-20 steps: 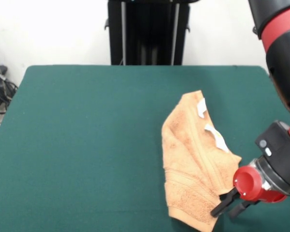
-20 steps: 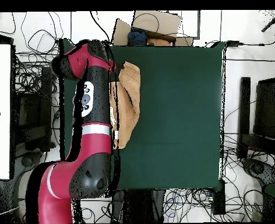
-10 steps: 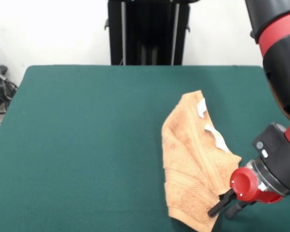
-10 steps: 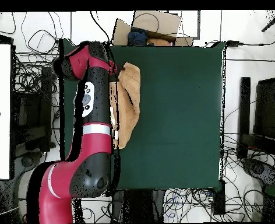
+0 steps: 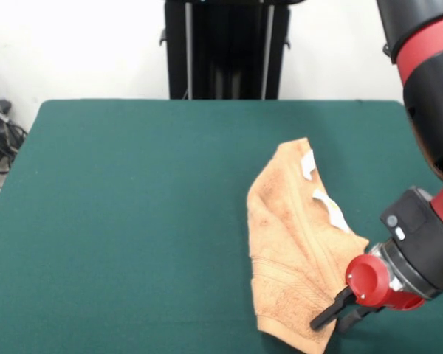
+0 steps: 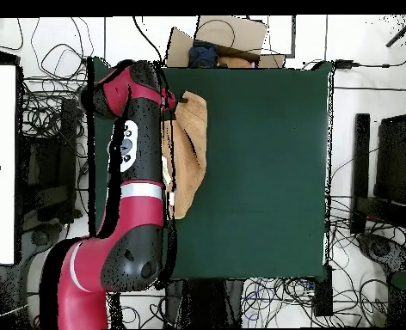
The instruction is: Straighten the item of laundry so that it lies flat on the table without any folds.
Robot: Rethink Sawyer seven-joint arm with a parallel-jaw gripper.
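1. Front view shows the peach-orange towel (image 5: 299, 247) bunched and folded lengthwise on the right part of the green worktop (image 5: 133, 221), its near corner close to the worktop's near edge and two white tags (image 5: 321, 188) showing on the upper side.
2. Overhead view shows the same towel (image 6: 187, 155) as a long narrow strip beside the red arm (image 6: 129, 198), near one worktop edge.
3. The gripper (image 5: 331, 318) reaches in low at the towel's near corner; the jaws stand almost fully open, one black finger over the cloth's edge, and nothing looks clamped yet.
4. Terry cloth like this is probably light, limp and a little grippy on felt, so it should drag and drape rather than slide stiffly.
5. A corner or the banded hem looks like the best hold, pinching one layer only so the fold can be pulled open.
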